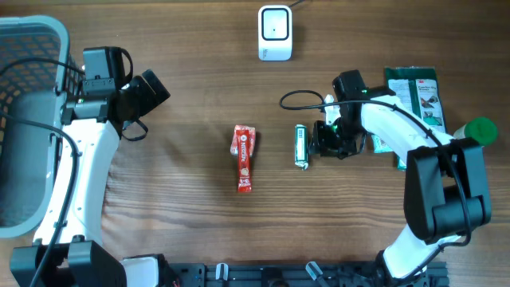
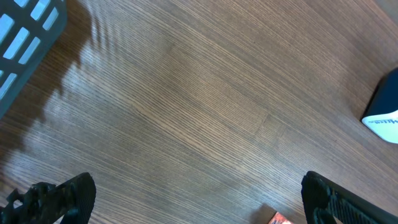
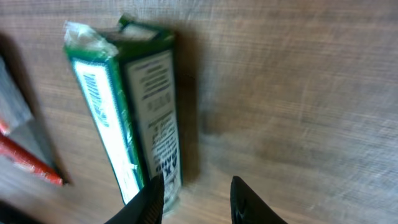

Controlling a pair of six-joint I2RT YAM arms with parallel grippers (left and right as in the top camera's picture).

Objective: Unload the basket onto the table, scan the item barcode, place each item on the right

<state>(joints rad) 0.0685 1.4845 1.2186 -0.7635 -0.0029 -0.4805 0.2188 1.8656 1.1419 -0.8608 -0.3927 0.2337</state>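
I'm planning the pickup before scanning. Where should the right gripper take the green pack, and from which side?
Grip the green pack across its narrow width, near mid-length, coming from above. It lies on the table, long and slim, so its long sides offer parallel faces to close on. The right gripper is open beside one end of it, with nothing between the jaws.

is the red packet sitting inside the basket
No, the red packet lies on the bare wooden table, well apart from the basket at the left edge.
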